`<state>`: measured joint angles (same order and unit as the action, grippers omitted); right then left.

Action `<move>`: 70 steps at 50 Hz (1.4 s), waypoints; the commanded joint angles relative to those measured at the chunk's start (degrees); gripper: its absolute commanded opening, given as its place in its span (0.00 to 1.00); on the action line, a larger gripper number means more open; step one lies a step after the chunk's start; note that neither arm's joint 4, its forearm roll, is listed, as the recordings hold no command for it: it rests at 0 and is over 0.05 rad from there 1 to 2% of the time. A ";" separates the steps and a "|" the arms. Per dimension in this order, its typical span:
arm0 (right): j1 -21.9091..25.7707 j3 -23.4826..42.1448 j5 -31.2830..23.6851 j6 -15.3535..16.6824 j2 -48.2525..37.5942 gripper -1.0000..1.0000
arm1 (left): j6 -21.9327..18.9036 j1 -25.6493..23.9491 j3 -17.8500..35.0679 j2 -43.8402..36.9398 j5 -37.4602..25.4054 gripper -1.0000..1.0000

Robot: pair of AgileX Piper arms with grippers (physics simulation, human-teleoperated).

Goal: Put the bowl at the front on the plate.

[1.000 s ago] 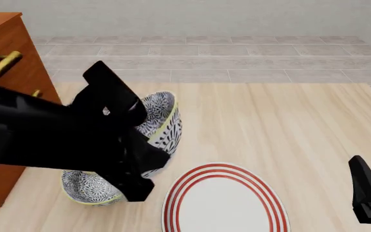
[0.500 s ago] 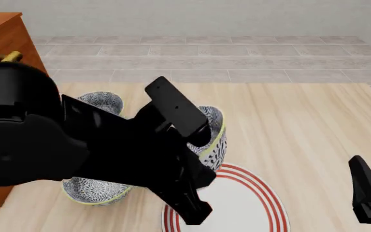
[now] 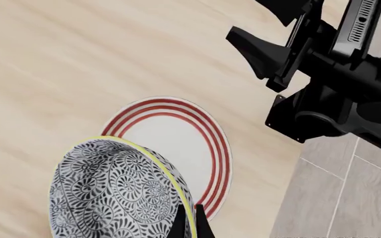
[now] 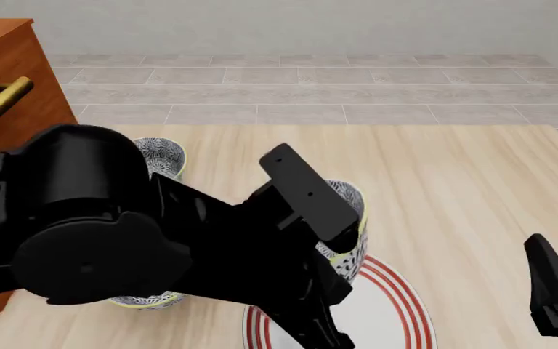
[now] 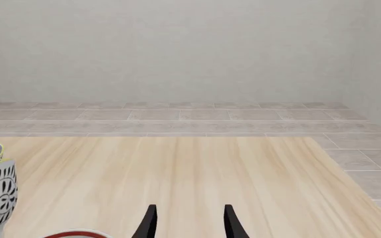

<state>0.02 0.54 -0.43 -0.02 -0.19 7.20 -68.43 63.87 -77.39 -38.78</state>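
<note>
My left gripper point(image 3: 188, 223) is clamped on the rim of the bowl point(image 3: 114, 193), fingers pinching the yellow-green edge w/ almost no gap. Bowl's off the table, tilted, hanging over the back-left part of the plate point(image 3: 177, 144); in the front view it shows just past my arm, above the plate's red rings. Can't tell if it touches the plate.

Plate lies flat on the table point(image 4: 453, 182), near the front edge, mostly hidden by my left arm point(image 4: 114, 247) in front view.

Two more patterned bowls: one at back left point(image 4: 160, 154), one low left point(image 4: 148, 299), both partly hidden behind the arm.

Right gripper point(image 5: 187, 225) sits apart, at front right, fingers spread w/ a clear gap, nothing between them.

Wooden cabinet point(image 4: 12, 69) w/ brass handle at far left.
</note>
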 commanded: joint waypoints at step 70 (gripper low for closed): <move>0.00 -0.13 0.15 0.01 -0.01 1.00 | 3.27 -4.03 -2.91 -13.25 10.70 0.00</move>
<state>0.02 0.54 -0.43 -0.02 -0.19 10.44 -72.32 61.50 -89.32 -29.59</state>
